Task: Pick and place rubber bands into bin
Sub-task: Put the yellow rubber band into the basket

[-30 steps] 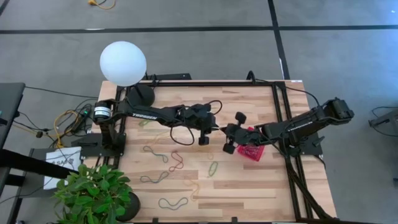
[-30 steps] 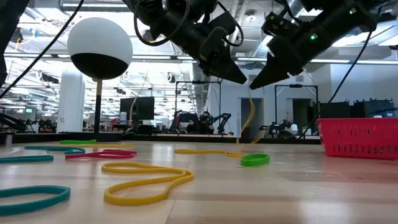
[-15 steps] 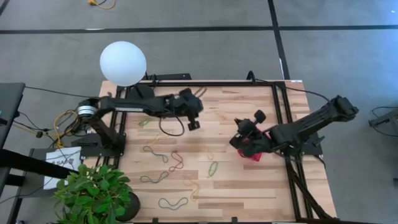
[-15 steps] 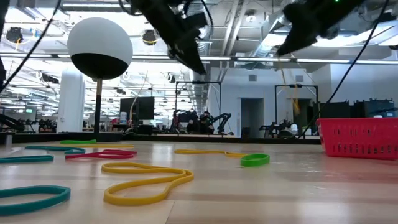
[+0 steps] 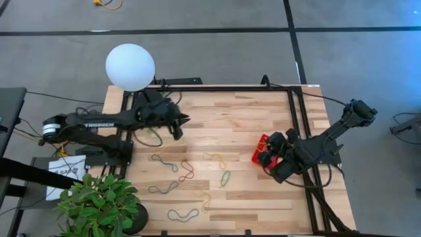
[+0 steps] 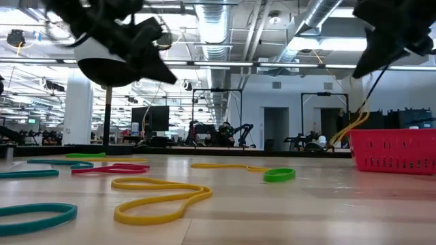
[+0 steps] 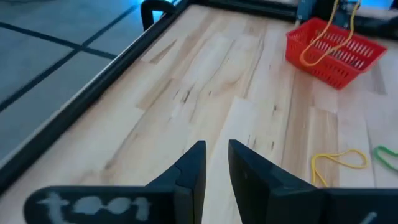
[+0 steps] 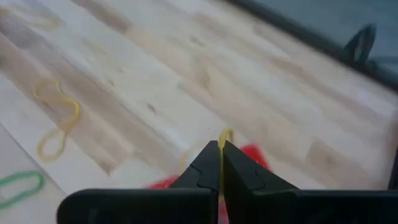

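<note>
At about nine o'clock the left hand was held slightly spread and empty, loose rubber bands lay toward six o'clock on the tabletop, and at three o'clock, above the bin, a limp, light yellow band, judged best nipped across a single strand, was pinched in the shut right hand.

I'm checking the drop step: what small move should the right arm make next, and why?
Probably open its jaws. The right gripper is shut on a yellow rubber band that hangs over the red bin, so letting go should drop it in.
</note>
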